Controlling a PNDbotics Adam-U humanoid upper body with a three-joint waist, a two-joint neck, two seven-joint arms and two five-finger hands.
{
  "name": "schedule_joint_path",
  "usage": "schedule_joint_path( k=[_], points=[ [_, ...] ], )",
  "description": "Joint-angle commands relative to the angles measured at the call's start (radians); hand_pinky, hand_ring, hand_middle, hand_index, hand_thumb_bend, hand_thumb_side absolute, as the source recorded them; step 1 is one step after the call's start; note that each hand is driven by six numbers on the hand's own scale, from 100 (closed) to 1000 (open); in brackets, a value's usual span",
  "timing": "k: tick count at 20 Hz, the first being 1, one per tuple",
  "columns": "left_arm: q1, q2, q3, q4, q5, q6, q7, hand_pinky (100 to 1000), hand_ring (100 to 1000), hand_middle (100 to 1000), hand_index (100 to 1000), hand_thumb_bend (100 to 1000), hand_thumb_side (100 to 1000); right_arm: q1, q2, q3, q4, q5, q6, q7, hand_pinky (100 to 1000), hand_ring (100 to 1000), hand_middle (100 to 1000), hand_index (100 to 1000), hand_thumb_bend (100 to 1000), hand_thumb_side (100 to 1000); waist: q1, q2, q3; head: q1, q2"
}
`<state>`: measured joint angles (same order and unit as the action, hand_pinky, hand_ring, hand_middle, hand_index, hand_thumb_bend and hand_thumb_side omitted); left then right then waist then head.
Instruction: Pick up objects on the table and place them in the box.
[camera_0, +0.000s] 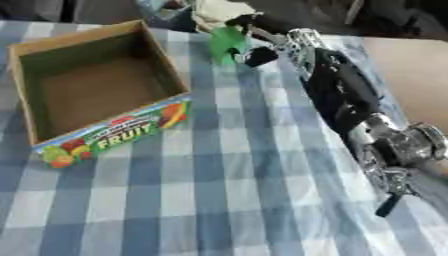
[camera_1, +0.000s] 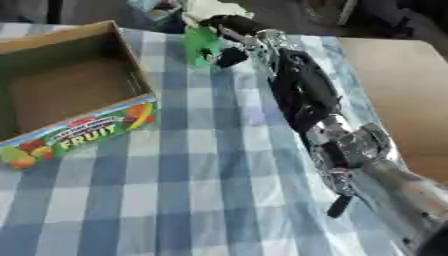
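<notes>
An open cardboard box (camera_0: 87, 85) with FRUIT printed on its front sits at the left of the blue checked tablecloth (camera_0: 219, 190). Further right, near the table's far edge, the right hand (camera_0: 254, 42) has its fingers curled round a green object (camera_0: 226, 42).

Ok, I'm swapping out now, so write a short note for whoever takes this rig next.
Right hand: reached to the far edge, fingers curled round a green object.
Left hand: not in view.
Box: open, on the checked cloth at left; nothing shows inside it.
Done: nothing boxed yet, as far as can be seen.
Left: carry the green object to the box and release it. Things beyond the far edge are unclear.
</notes>
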<state>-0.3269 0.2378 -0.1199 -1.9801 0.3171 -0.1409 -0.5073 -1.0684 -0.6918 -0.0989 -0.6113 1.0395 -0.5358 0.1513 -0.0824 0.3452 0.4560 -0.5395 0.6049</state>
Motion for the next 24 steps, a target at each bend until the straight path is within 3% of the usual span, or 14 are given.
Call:
schedule_joint_path(
  k=[1,5,6,8,17,22,24],
  points=[
    [-0.008,0.004,0.002,-0.02,-0.002,-0.002,0.002,772,696,639,810,100,647,-0.009,-0.026,-0.005,-0.01,-0.006,0.0,-0.016,516,585,622,1000,100,276,0.007,-0.02,-0.003,-0.004,-0.012],
    [-0.008,0.003,0.004,-0.02,-0.001,0.0,0.003,772,696,639,810,100,644,-0.006,-0.022,-0.004,-0.01,-0.022,-0.007,-0.034,455,516,429,986,100,162,0.007,-0.024,-0.009,-0.003,-0.012],
    [-0.008,0.003,0.004,-0.02,-0.001,0.0,0.004,772,696,639,810,100,644,-0.006,-0.022,-0.004,-0.011,-0.028,-0.01,-0.037,449,510,400,979,100,186,0.007,-0.026,-0.011,-0.003,-0.011],
    [-0.008,0.003,0.005,-0.02,0.001,0.001,0.005,772,696,639,810,100,640,-0.007,-0.021,-0.002,-0.014,-0.038,-0.015,-0.041,444,506,367,965,100,125,0.008,-0.031,-0.016,-0.002,-0.01],
    [-0.003,0.007,0.003,-0.016,0.017,0.009,0.005,772,696,640,810,100,623,-0.014,-0.021,0.011,-0.043,-0.098,-0.05,-0.015,458,514,352,958,100,100,0.01,-0.082,-0.046,0.004,0.004],
    [-0.005,0.007,0.003,-0.017,0.023,0.011,0.004,772,696,641,810,100,615,-0.017,-0.019,0.016,-0.064,-0.122,-0.053,0.005,472,523,354,953,100,100,0.008,-0.09,-0.049,0.001,0.003],
    [-0.002,0.008,0.001,-0.014,0.029,0.015,0.003,772,696,641,810,100,615,-0.036,-0.005,0.039,-0.096,-0.141,-0.073,0.015,472,523,354,953,100,100,0.005,-0.112,-0.055,0.001,0.013]
  ],
)
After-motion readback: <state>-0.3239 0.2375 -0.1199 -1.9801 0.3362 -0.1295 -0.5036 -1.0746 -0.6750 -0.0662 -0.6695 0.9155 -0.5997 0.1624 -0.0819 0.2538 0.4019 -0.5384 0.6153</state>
